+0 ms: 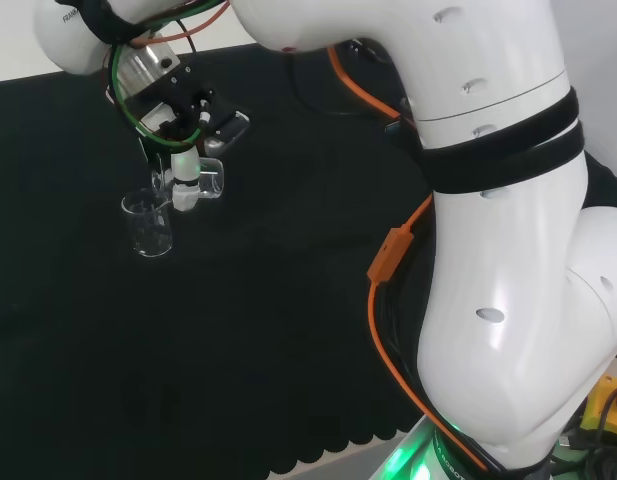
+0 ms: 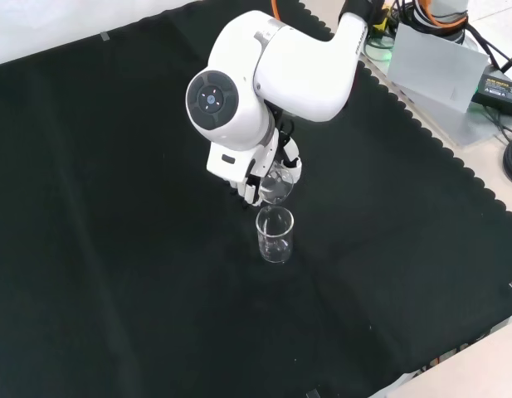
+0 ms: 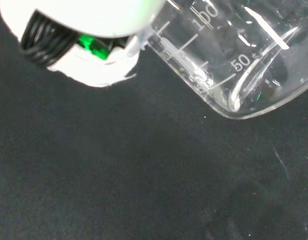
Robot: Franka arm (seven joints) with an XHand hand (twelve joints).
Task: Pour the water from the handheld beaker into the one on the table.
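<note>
Landmark: the table beaker (image 1: 148, 225), an upright clear beaker on the black cloth (image 1: 288, 330); I place everything else from it.

My hand: my hand (image 1: 183, 150) is just above and to the right of the table beaker in the head view; in the front view my hand (image 2: 257, 184) sits right behind it, partly under my own white link (image 2: 264, 70).

Grip: my fingers (image 1: 186, 185) are curled round the held beaker (image 1: 206, 180) and clamp its wall, so the hand is closed on it.

Held beaker, place: it hangs in the air off the cloth, close beside the table beaker's rim and a little higher; in the front view the held beaker (image 2: 276, 184) is just behind the table beaker (image 2: 275, 235).

Held beaker, tilt: it lies tipped well over, close to sideways; I cannot tell whether the two rims touch.

Held beaker, look: clear glass or plastic, with white graduation lines and numerals up its side; in the wrist view the held beaker (image 3: 233, 60) shows a rounded base edge with bright glints.

Water: I cannot tell how much is in either beaker; no stream is plainly visible between them.

Table beaker, look: clear, straight-walled, mouth open upward, and nothing of mine touches it.

Wrist view, fingers: a white finger (image 3: 89, 60) with a green light and black cable ribs is just beside the held beaker's wall.
</note>
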